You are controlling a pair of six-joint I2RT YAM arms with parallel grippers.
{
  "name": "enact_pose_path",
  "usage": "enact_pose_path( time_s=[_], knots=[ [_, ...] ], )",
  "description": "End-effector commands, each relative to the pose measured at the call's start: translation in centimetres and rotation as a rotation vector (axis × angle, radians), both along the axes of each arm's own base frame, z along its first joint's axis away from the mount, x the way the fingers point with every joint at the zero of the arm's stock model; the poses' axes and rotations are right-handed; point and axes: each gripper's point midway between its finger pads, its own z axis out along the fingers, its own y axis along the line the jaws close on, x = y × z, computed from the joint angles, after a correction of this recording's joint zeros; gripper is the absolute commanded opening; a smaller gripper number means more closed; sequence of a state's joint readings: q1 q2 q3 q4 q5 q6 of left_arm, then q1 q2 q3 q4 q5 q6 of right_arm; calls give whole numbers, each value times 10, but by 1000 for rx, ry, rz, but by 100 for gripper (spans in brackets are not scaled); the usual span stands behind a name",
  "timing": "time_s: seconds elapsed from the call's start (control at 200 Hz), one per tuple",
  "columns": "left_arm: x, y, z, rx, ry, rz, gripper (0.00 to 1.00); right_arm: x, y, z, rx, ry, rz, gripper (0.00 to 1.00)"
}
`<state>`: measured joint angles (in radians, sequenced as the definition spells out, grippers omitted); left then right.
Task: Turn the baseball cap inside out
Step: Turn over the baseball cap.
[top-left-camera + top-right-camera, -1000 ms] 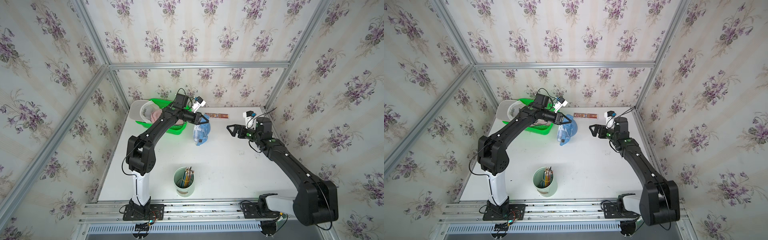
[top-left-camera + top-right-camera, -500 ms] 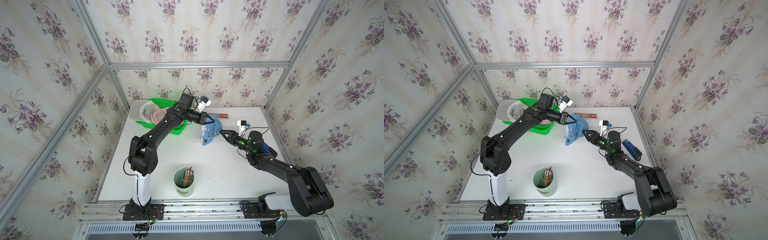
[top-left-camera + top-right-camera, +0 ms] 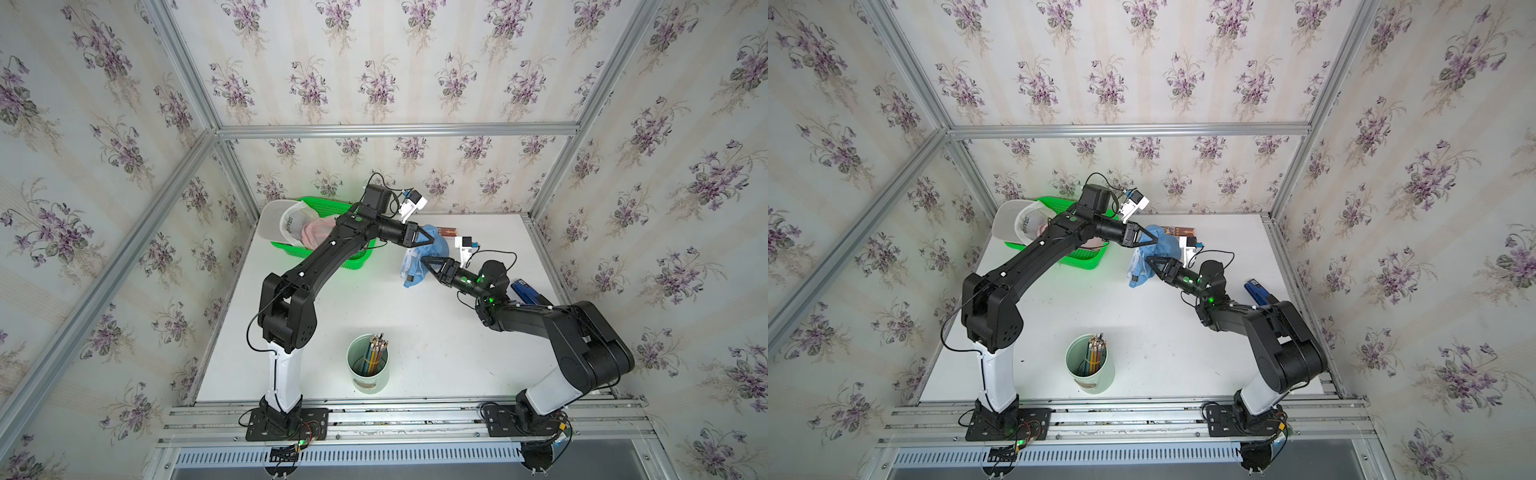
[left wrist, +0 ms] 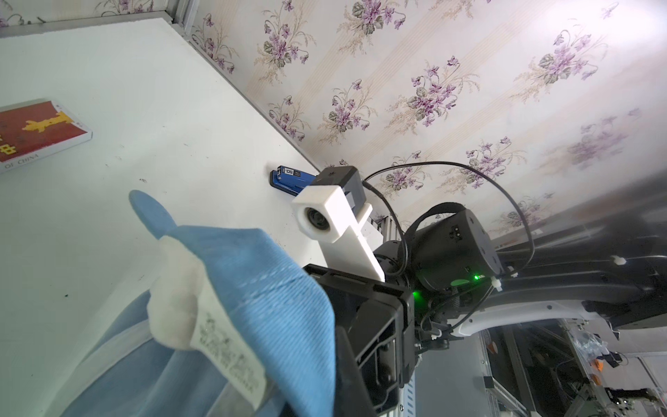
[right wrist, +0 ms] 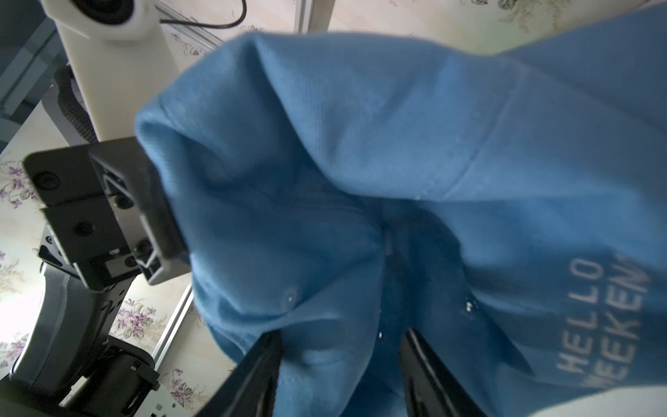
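Observation:
The blue baseball cap hangs above the back of the table between both arms. My left gripper is shut on its upper rim, and the white label of the cap shows at the rim in the left wrist view. My right gripper comes from the right and presses into the crown. In the right wrist view the cap fills the frame. My right gripper has its two fingers partly closed, with a fold of blue cloth between them.
A green basket at the back left holds a white cap and a pink cloth. A cup of pencils stands near the front. A blue stapler lies at the right, a red book at the back.
My right arm has swung in from the right to the cap, and its jaws have narrowed from wide open onto the cloth. The left arm has carried the cap a little rightward.

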<state>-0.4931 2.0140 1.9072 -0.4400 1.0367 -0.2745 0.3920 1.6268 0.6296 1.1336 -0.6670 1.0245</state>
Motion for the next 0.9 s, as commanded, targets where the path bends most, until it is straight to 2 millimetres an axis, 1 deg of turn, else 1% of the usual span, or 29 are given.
enact_pose_path(
  time_s=[0.0, 0.04, 0.095, 0.13, 0.225, 0.295, 0.37, 0.435, 0.48, 0.525, 0.584, 0.649, 0.669, 0.689, 0.709, 0.734, 0.754, 0.824, 0.854, 0.869, 0.894],
  knots=[
    [-8, -1, 5, -20, -10, -39, 0, -1, 6, 11, 38, -45, 29, 24],
    [-8, 0, 3, -10, -12, -34, 0, -1, 5, 11, 47, -50, 28, 12],
    [-3, 4, -2, 16, -11, -5, 0, -2, 5, 12, 49, -54, 26, 0],
    [1, 7, -5, 36, -14, 22, 0, -4, 3, 13, 48, -57, 21, 0],
    [26, 24, -21, 106, 2, 164, 0, -10, -2, 21, 19, -69, -1, 0],
    [53, 48, -41, 200, 27, 338, 0, -11, -10, 18, -74, -44, -51, 0],
    [72, 74, -64, 276, 79, 477, 0, -8, -30, 10, -236, -2, -169, 0],
    [75, 82, -78, 298, 124, 518, 0, -7, -52, 9, -370, 23, -279, 0],
    [74, 82, -84, 312, 138, 527, 0, -5, -68, 10, -462, 34, -351, 0],
    [71, 80, -88, 318, 141, 533, 1, -3, -80, 11, -531, 41, -399, 0],
    [68, 75, -88, 312, 127, 525, 7, 1, -88, 4, -622, 58, -426, 0],
    [62, 69, -83, 313, 111, 511, 9, 7, -92, -7, -696, 77, -430, 0],
    [60, 67, -80, 313, 106, 505, 11, 9, -93, -9, -707, 78, -434, 0],
    [58, 66, -78, 316, 100, 497, 16, 10, -94, -12, -716, 77, -439, 0],
    [56, 64, -76, 317, 94, 487, 24, 12, -94, -14, -723, 74, -442, 0],
    [53, 61, -72, 318, 88, 471, 37, 14, -96, -17, -734, 74, -448, 0],
    [51, 60, -69, 321, 85, 460, 43, 16, -96, -19, -741, 75, -448, 0],
    [43, 59, -62, 334, 61, 431, 53, 19, -89, -16, -723, 49, -419, 0],
    [41, 62, -61, 345, 48, 434, 54, 21, -85, -12, -704, 37, -404, 0],
    [41, 64, -60, 352, 38, 437, 58, 21, -83, -9, -693, 29, -395, 0],
    [40, 69, -59, 371, 15, 441, 61, 21, -79, -3, -676, 18, -383, 0]
  ],
)
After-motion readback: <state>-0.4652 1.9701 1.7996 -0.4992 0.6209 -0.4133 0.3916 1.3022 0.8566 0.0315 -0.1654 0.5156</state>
